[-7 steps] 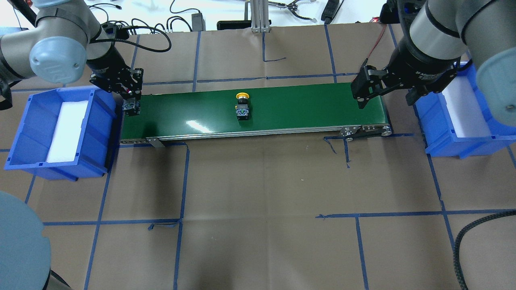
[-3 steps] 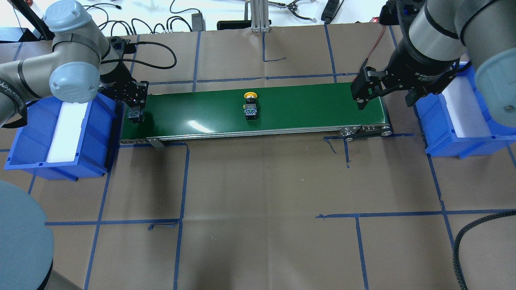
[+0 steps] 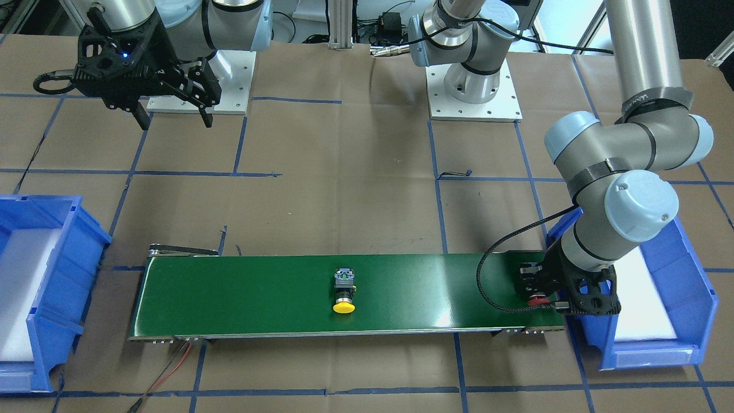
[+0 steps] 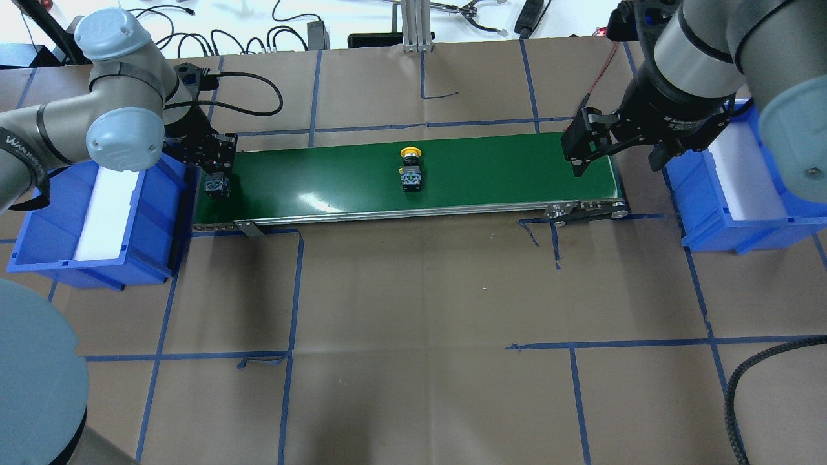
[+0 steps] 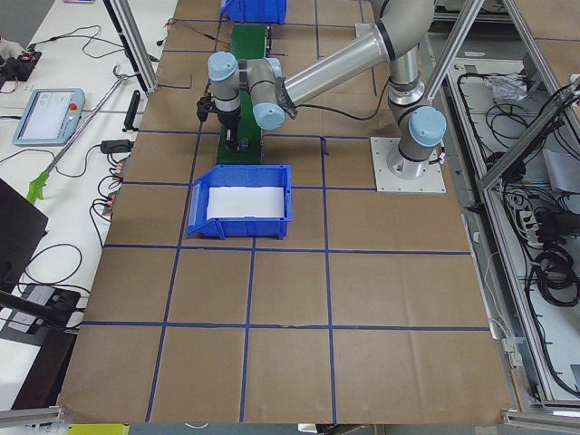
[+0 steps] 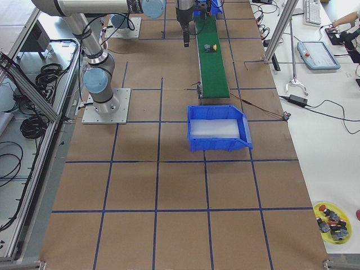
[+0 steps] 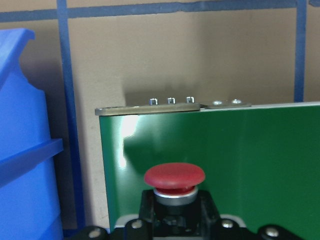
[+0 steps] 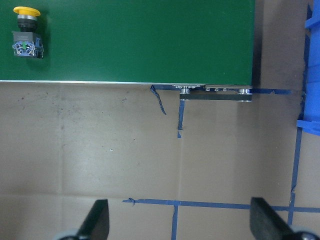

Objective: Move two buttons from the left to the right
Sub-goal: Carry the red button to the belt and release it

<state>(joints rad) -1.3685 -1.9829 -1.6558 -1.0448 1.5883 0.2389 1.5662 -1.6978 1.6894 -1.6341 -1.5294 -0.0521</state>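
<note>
The yellow button (image 4: 411,173) lies on its side at the middle of the green conveyor belt (image 4: 504,174). It also shows in the front view (image 3: 344,293) and at the top left of the right wrist view (image 8: 26,32). My left gripper (image 4: 216,179) is shut on the red button (image 4: 215,188) and holds it low over the belt's left end. The left wrist view shows its red cap (image 7: 174,177) just over the belt. My right gripper (image 4: 617,166) is open and empty, raised near the belt's right end, with both fingers (image 8: 97,222) wide apart.
A blue bin with a white foam liner (image 4: 45,213) stands off the belt's left end. A second blue bin (image 4: 711,223) stands off its right end. Brown paper with blue tape lines covers the table. Cables lie along the far edge.
The yellow button has travelled to the right along the belt. My left arm has swung and brought the red button lower, slightly right, over the belt's left end. The right gripper has barely moved.
</note>
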